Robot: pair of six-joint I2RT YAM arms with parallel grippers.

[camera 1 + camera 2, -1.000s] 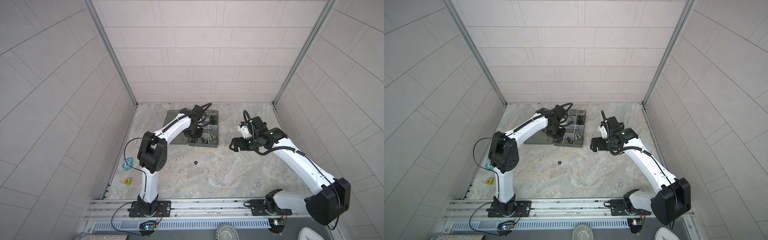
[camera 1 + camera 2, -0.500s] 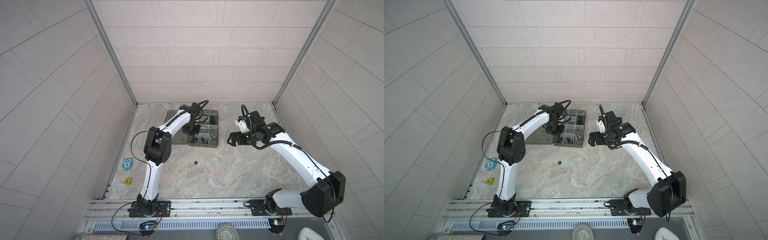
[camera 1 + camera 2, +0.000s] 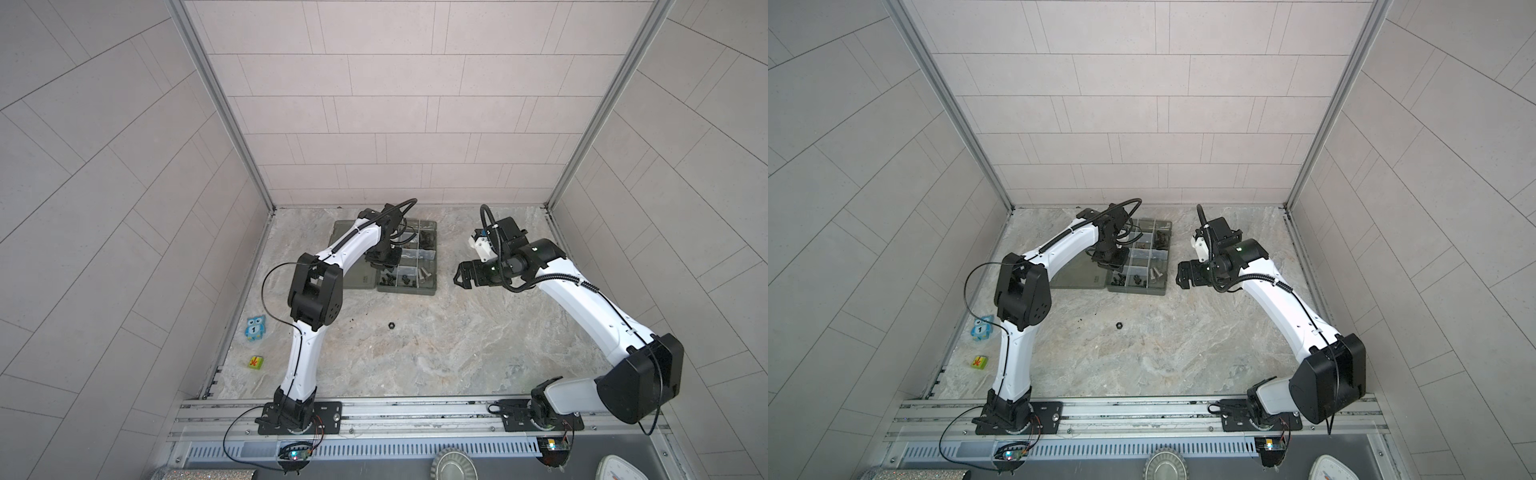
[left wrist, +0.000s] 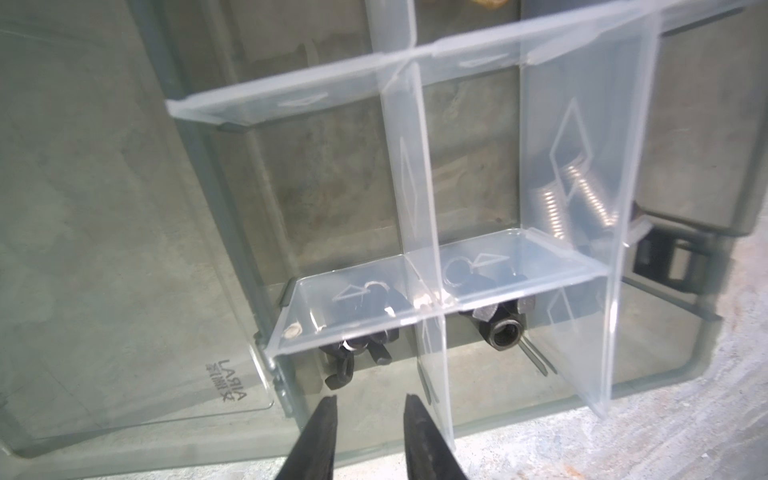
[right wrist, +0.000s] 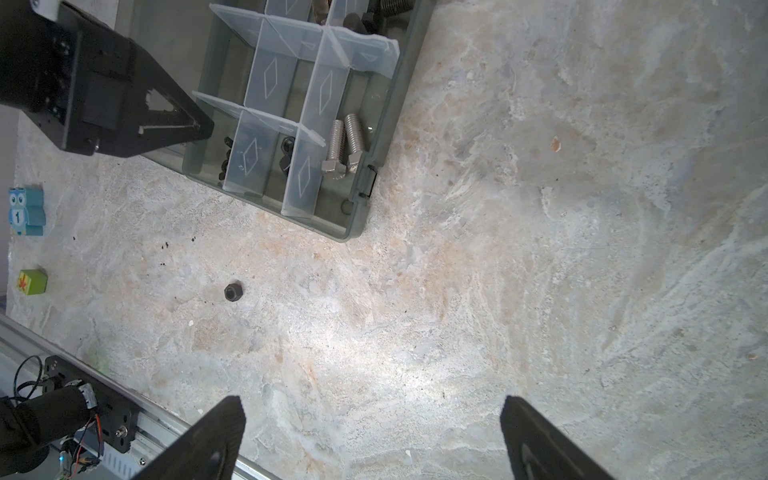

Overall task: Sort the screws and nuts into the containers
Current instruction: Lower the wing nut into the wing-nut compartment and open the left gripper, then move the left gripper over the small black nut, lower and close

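1. The left gripper (image 4: pixel 370 398) has its jaws slightly parted with nothing between them. It hangs over the left column of the containers (image 5: pixel 272 79), next to the lid (image 4: pixel 124 249) hinge.
2. The right gripper (image 5: pixel 372 401) has its jaws spread wide and empty. It sits above bare table (image 3: pixel 457 353), just off the right side of the organizer box (image 3: pixel 407 292).
3. Sorted stock: black nuts (image 4: pixel 505 328) sit in a front compartment. Two silver screws (image 5: pixel 345 145) sit in the front-right corner compartment.
4. Unsorted: one loose nut (image 3: pixel 391 325) lies on the table between the box and the front edge, near the mid-line. It lies flat with the hole upward and has no long axis, so any jaw orientation should suit.
5. Reach: both grippers lie rearward of it. The left appears slightly nearer; the right is clear of the box.
6. Clearance: there is open table all around, with only dark specks (image 5: pixel 166 245) nearby.
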